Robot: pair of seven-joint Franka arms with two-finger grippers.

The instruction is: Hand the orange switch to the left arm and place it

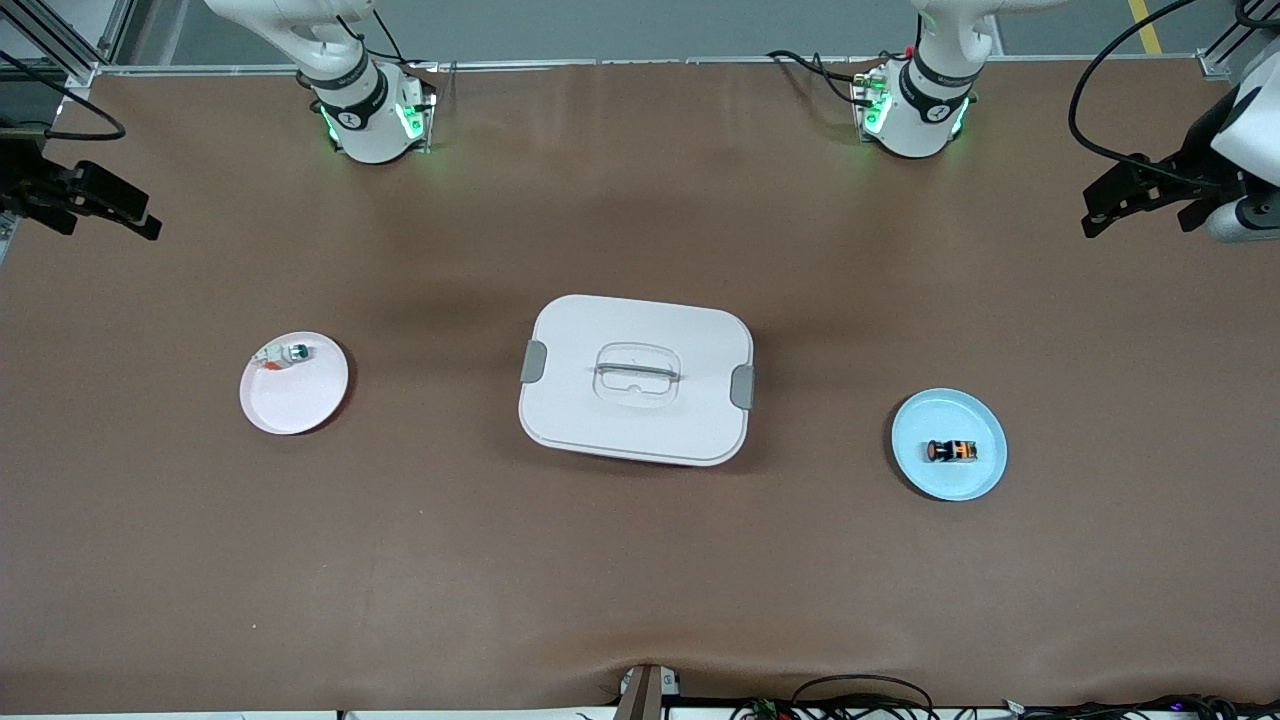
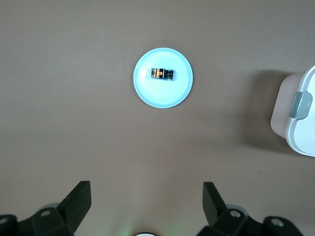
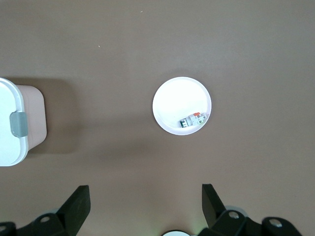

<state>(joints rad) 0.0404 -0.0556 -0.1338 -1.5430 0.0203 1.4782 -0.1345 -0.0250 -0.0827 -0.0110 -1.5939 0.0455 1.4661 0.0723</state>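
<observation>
Brown table: front view alone shows whole box.

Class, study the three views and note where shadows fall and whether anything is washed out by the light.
Front view: soft dark patches lie on the table above the box, toward the arm bases. Left wrist view: the box casts a shadow beside its latch; the blue plate looks bright. Right wrist view: the white plate is washed out, and the box throws a shadow.
</observation>
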